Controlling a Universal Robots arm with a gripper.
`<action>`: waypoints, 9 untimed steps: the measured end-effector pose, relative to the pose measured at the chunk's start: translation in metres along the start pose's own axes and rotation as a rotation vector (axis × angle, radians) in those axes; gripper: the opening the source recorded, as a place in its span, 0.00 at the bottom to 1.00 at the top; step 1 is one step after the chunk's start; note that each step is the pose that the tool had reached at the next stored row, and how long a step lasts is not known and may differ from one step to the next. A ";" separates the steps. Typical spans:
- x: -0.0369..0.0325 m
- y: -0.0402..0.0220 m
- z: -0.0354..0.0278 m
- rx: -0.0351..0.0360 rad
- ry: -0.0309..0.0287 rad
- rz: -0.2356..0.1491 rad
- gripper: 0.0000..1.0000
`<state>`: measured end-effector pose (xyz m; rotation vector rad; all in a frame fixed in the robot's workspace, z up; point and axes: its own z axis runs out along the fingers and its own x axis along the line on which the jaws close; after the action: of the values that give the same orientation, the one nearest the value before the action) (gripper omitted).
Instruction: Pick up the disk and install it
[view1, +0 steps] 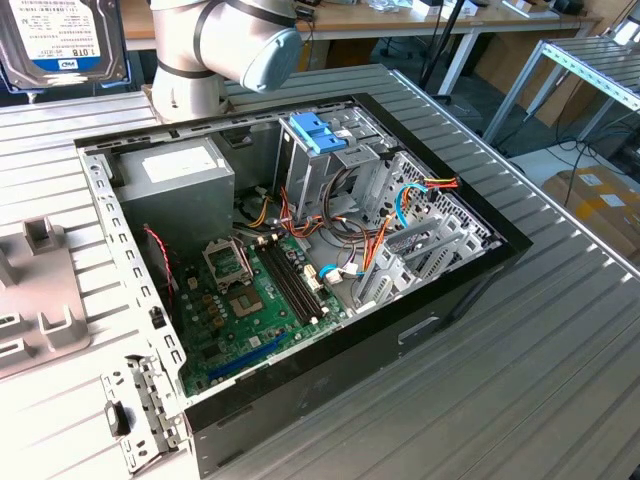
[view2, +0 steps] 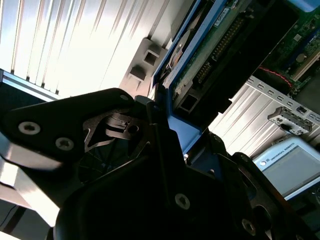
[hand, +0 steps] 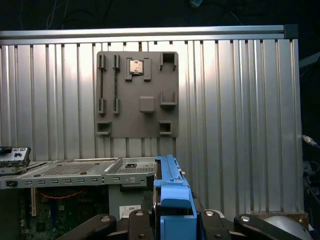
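Note:
The disk, a silver drive with a white label, hangs in the air at the exterior view's upper left, above the table and clear of the open computer case. In both wrist views its bright blue carrier runs straight out from between the black gripper fingers. The gripper is shut on the carrier's end, and the disk's green circuit-board side faces the second wrist camera. Part of the grey arm shows above the case's back edge.
Inside the case lie a green motherboard, a grey power supply, loose cables and a metal drive cage with a pale blue latch. A grey fixture plate lies on the ribbed metal table beside the case.

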<state>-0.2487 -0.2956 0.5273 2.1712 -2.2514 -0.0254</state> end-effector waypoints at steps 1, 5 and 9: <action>0.0000 -0.0011 0.0000 0.0000 0.0000 0.000 0.37; -0.0002 -0.0045 0.0001 0.0001 0.0000 0.000 0.37; -0.0003 -0.0083 0.0003 0.0000 0.0000 0.000 0.37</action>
<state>-0.2404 -0.2956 0.5269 2.1712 -2.2514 -0.0254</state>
